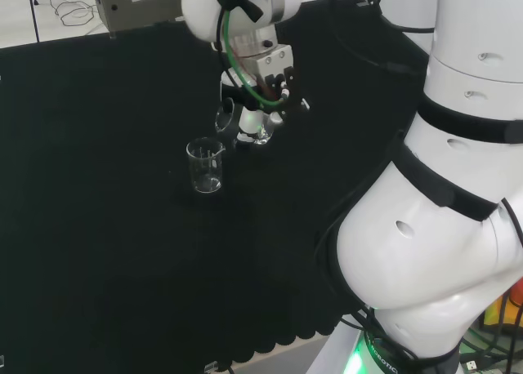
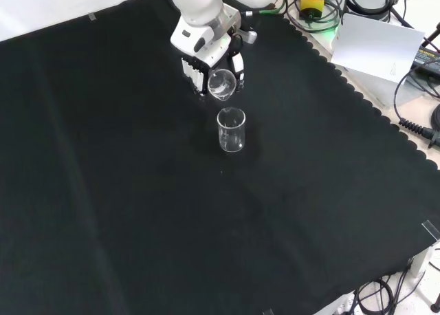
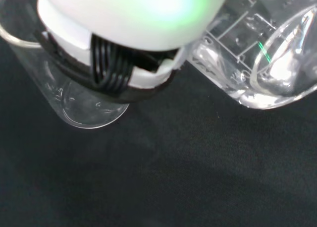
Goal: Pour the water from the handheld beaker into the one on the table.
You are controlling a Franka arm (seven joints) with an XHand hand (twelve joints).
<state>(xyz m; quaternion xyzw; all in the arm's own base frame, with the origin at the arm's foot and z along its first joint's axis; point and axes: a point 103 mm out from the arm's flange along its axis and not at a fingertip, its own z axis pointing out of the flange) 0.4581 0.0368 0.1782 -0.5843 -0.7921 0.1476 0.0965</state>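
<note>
The hand is curled round a clear beaker, which lies tipped well over, its mouth turned toward a second clear beaker. That second beaker stands upright on the black cloth, just below and beside the tilted mouth. In the head view it sits left of and nearer than the hand; in the front view it is directly below the hand. A white part of the hand covers part of both beakers in the wrist view. I cannot tell how much water either beaker holds.
The arm's big white links stand at the right of the head view. A grey box sits beyond the cloth's far edge. In the front view cables and a white sheet lie off the cloth at the upper right.
</note>
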